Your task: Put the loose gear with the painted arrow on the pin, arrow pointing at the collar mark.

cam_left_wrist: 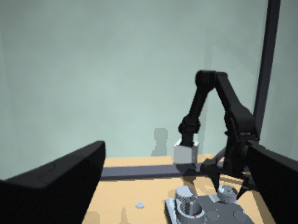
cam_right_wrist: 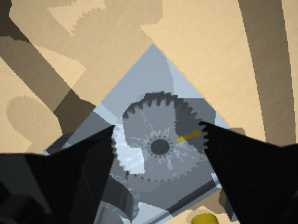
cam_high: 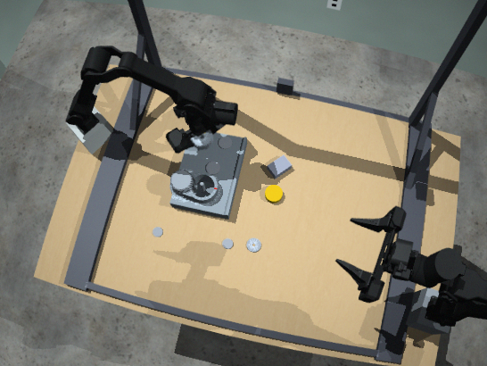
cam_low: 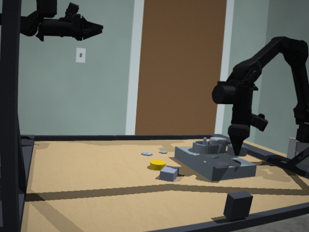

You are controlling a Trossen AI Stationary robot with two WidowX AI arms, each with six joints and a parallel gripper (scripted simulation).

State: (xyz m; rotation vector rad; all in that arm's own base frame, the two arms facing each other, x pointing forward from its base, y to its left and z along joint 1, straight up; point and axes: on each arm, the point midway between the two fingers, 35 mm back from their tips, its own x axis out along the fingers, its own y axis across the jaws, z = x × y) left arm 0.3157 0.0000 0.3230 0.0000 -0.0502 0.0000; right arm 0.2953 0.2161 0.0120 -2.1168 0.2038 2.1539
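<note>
My right gripper (cam_high: 201, 140) (cam_low: 237, 154) (cam_left_wrist: 226, 195) (cam_right_wrist: 158, 128) is shut on the loose gear (cam_low: 242, 150) (cam_left_wrist: 227, 190) (cam_right_wrist: 150, 125), above the grey base plate (cam_high: 234, 187) (cam_low: 195, 164). The gear's yellow arrow (cam_right_wrist: 188, 136) points toward the fingertip at the right of the right wrist view. The upright pin (cam_high: 202, 186) (cam_low: 205, 141) stands bare inside the collar (cam_low: 200, 148), which bears a red mark (cam_high: 216, 188) (cam_left_wrist: 195, 217). My left gripper (cam_high: 344, 240) (cam_low: 102, 28) is open and empty, high up, far from the plate.
A toothed gear (cam_high: 182, 181) (cam_low: 218, 141) (cam_left_wrist: 184, 193) stands beside the collar. A yellow disc (cam_high: 274, 194) (cam_low: 158, 164) and a grey block (cam_high: 280, 166) (cam_low: 168, 174) lie beside the plate. Several small pale discs lie on the table. A dark block (cam_high: 285, 86) (cam_low: 238, 206) stands at the frame rail.
</note>
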